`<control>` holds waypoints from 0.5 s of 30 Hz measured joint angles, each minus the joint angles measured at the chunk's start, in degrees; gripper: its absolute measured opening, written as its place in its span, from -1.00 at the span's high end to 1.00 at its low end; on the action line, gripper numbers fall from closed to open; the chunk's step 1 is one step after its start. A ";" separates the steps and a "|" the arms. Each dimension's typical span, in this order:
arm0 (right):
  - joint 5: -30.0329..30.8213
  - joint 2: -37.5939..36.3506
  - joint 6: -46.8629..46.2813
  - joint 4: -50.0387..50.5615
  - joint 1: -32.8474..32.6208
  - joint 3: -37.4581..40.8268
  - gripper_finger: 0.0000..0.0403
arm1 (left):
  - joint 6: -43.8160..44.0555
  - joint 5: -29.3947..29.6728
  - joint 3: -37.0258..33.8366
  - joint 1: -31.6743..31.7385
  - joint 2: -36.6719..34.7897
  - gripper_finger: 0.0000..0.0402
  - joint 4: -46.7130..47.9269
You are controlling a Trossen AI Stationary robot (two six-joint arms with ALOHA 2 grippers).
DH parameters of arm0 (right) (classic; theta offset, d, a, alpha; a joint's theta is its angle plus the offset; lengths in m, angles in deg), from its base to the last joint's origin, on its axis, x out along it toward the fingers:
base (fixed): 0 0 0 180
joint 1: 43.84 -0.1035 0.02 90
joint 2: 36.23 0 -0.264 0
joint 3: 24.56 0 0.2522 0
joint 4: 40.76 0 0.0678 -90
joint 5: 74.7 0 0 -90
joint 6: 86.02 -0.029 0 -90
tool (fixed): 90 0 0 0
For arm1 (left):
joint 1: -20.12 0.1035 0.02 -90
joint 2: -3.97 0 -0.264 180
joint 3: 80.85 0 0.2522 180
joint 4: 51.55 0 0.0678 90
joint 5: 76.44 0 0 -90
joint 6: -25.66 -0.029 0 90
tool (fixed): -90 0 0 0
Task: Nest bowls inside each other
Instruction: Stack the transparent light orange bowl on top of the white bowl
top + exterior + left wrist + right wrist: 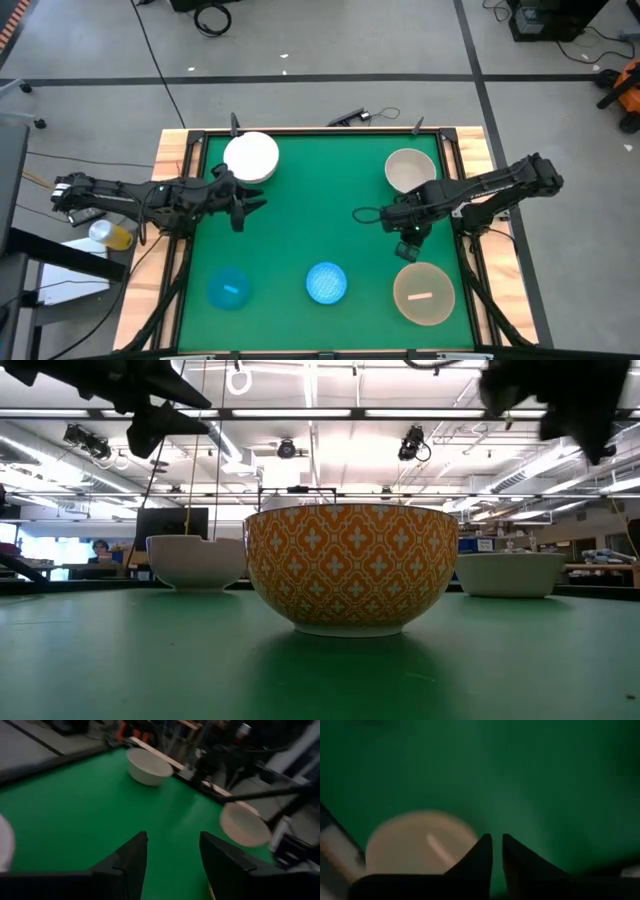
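Five bowls stand upright on the green mat (320,220), apart from one another. The white bowl (250,157) is far left, the cream bowl (408,170) far right, the wider tan bowl (424,293) near right. The speckled blue bowl (326,283) is near centre, and the low view shows its orange patterned outside (350,565). The plain blue bowl (228,288) is near left. My left gripper (252,202) hovers open just nearer than the white bowl. My right gripper (412,239) hangs above the mat between the cream and tan bowls, its fingertips (497,840) a narrow gap apart, with nothing between them.
A raised black frame (175,150) borders the mat. A yellow object (112,236) lies off the table at the left. The middle of the mat between the two grippers is bare green.
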 joint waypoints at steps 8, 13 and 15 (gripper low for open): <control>-1.10 0.05 1.48 -0.86 -10.17 -0.01 -0.03 | 0.11 -6.05 0.09 -1.21 2.99 0.16 -0.89; 6.76 4.00 1.92 -2.08 -15.49 0.02 -0.36 | -0.99 -5.98 0.09 -1.94 7.13 0.17 -2.12; 8.45 5.90 1.63 -2.73 -16.44 0.02 -0.38 | -1.03 -5.53 0.09 -1.95 8.46 0.17 -2.12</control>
